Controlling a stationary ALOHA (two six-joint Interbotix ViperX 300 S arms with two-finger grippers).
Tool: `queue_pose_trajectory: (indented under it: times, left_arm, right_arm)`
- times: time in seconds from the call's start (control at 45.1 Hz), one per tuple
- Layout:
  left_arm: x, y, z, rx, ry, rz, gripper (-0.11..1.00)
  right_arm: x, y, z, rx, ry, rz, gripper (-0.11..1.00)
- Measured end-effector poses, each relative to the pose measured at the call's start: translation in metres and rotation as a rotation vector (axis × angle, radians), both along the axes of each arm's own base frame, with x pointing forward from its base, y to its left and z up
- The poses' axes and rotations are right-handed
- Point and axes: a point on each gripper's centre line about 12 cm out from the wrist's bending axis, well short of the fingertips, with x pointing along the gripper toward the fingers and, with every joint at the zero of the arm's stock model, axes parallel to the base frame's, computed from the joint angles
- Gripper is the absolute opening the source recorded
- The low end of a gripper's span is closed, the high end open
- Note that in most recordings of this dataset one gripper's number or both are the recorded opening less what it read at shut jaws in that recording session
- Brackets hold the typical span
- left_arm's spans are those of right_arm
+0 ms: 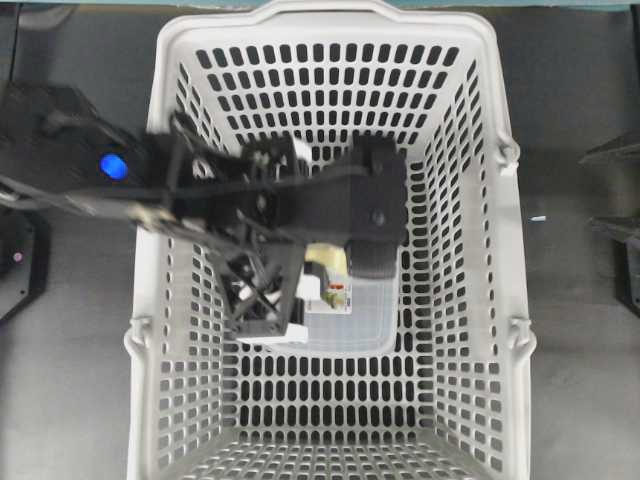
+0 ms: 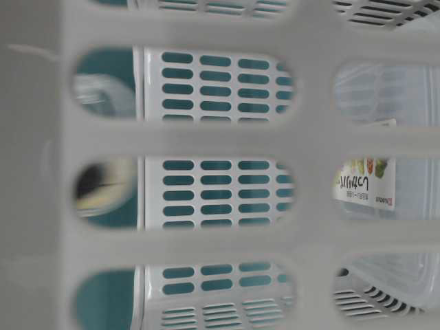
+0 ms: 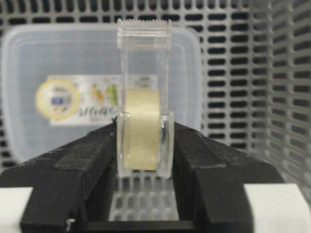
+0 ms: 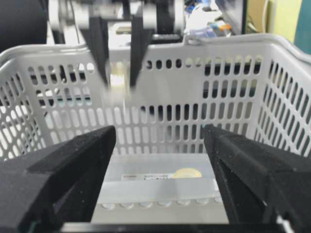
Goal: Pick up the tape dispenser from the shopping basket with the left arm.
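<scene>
My left gripper point(image 3: 144, 148) is shut on the tape dispenser point(image 3: 144, 97), a clear plastic case with a pale tape roll, held upright with its serrated edge on top. No printed card shows on it. In the right wrist view the left gripper point(image 4: 118, 73) holds the dispenser point(image 4: 118, 81) well above the floor of the shopping basket point(image 4: 233, 92), at about rim height. From overhead the left arm point(image 1: 300, 200) reaches into the basket point(image 1: 150, 200), and a pale bit of the dispenser point(image 1: 326, 260) shows under it. My right gripper point(image 4: 160, 160) is open and empty outside the basket's near wall.
A translucent rounded-rectangle tray point(image 3: 58, 58) with a printed label lies on the basket floor below the dispenser. It also shows in the right wrist view point(image 4: 160, 182), the overhead view point(image 1: 365, 315) and the table-level view point(image 2: 392, 185). The perforated basket walls enclose the left gripper on all sides.
</scene>
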Motion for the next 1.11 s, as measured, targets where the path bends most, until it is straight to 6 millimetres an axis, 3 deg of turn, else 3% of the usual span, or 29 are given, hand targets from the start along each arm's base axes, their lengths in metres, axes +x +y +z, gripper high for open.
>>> queue_pose_trajectory:
  times: [0.089, 0.177, 1.108]
  left_arm:
    - [-0.006, 0.001, 0.03, 0.0, 0.002, 0.003, 0.3]
    - [-0.009, 0.001, 0.043, 0.0, 0.014, 0.007, 0.3]
    - [-0.001, 0.001, 0.033, 0.006, 0.049, 0.008, 0.3]
  right_arm:
    - [0.0, 0.0, 0.0, -0.002, 0.0, 0.0, 0.7]
    - [0.0, 0.0, 0.0, 0.0, -0.002, 0.0, 0.7]
    - [0.0, 0.0, -0.001, -0.002, 0.003, -0.002, 0.7]
